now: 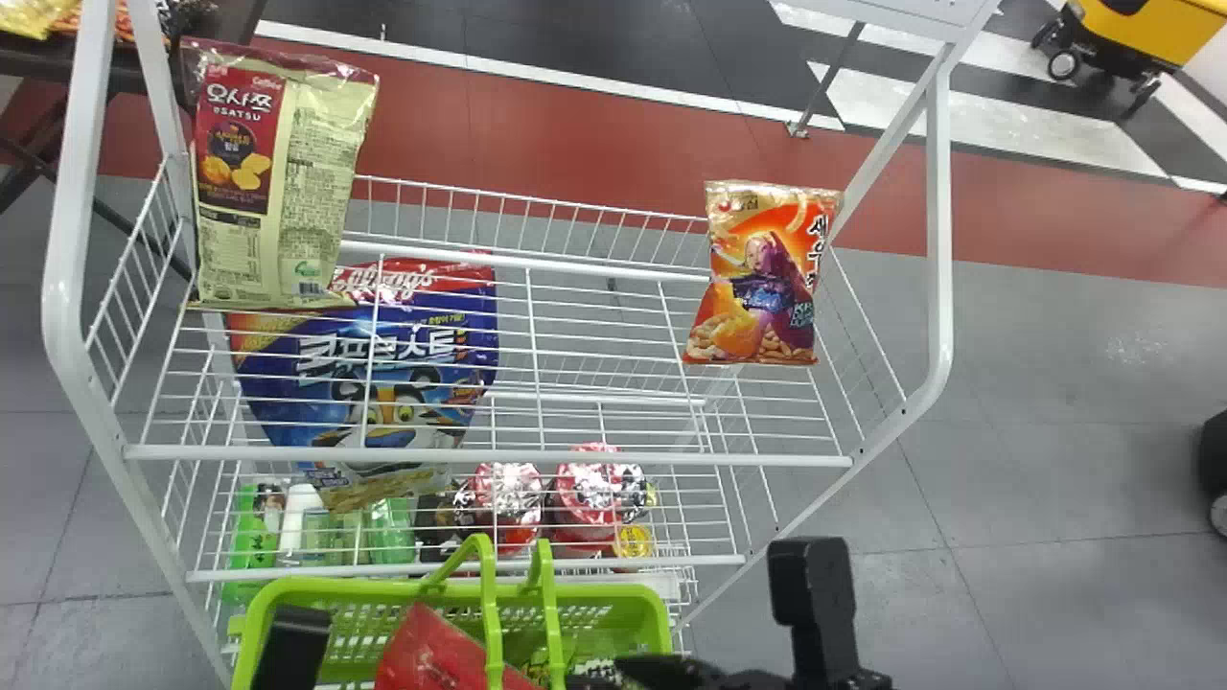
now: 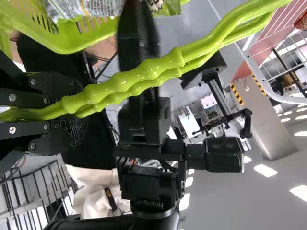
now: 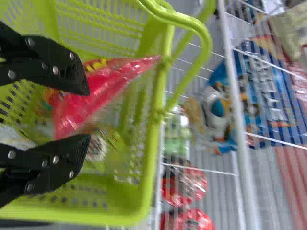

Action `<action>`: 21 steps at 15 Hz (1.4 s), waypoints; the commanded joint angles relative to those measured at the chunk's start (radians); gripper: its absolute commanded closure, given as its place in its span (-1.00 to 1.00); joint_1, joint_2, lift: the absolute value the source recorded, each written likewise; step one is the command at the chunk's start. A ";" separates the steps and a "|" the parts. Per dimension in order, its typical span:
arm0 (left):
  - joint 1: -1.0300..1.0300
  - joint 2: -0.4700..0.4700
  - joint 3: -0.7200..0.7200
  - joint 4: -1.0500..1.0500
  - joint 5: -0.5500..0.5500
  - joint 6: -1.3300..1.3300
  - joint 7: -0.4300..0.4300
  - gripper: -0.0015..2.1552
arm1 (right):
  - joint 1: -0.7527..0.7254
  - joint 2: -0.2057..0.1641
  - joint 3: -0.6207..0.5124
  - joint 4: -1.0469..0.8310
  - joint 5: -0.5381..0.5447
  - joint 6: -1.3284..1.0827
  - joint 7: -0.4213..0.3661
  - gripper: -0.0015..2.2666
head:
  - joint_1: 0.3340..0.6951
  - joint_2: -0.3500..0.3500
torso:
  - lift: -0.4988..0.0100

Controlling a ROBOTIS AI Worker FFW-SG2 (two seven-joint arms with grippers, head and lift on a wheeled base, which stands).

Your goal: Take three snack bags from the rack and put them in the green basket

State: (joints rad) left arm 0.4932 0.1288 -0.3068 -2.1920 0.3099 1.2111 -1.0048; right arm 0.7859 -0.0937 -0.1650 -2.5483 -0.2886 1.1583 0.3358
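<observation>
In the head view my right gripper (image 1: 685, 671) is low over the green basket (image 1: 633, 596), and the dark block of my left gripper (image 1: 292, 642) shows at the basket's left. A red snack bag (image 1: 436, 652) stands tilted in the basket. My right gripper (image 3: 79, 115) is open in the right wrist view, its fingers around or just above the red bag (image 3: 91, 103); contact is unclear. Beneath lie other packs (image 3: 98, 146). My left gripper (image 2: 62, 109) is shut on the basket's handles (image 2: 129, 81). On the rack are a yellowish bag (image 1: 316, 172) and an orange bag (image 1: 762, 278).
The white wire rack (image 1: 537, 455) stands close behind the basket, its upright posts at both sides. Below its top shelf sit a big blue cereal bag (image 1: 383, 355), red-lidded cups (image 1: 508, 498) and green bottles (image 1: 254, 527). A yellow machine (image 1: 1141, 34) stands far back right.
</observation>
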 commanded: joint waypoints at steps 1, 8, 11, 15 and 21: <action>-0.005 0.000 0.000 0.003 0.003 0.000 0.000 0.67 | 0.052 0.002 -0.030 0.000 -0.027 -0.257 0.000 -0.95 | 1.00 -1.00 | 0.93; -0.007 0.000 -0.005 0.009 0.005 -0.006 -0.006 0.67 | -0.120 0.068 -0.096 0.237 0.039 -1.012 -0.096 -0.93 | 1.00 -1.00 | 0.93; -0.008 0.002 -0.012 0.015 0.003 -0.012 -0.005 0.67 | -0.352 0.080 -0.125 0.438 0.124 -1.006 -0.135 -0.92 | 1.00 -1.00 | 0.93; -0.013 0.002 -0.012 0.017 0.005 -0.012 -0.006 0.67 | -0.591 0.071 -0.199 0.654 0.163 -0.877 -0.095 -0.92 | 1.00 -1.00 | 0.93; -0.027 0.009 -0.011 0.023 0.011 -0.012 -0.011 0.67 | -0.786 0.049 -0.229 0.876 0.275 -0.779 -0.038 -0.88 | 1.00 -1.00 | 0.93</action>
State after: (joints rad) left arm 0.4680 0.1374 -0.3175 -2.1718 0.3191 1.1991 -1.0148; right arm 0.0425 -0.0356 -0.3847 -1.7232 -0.0306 0.3447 0.2830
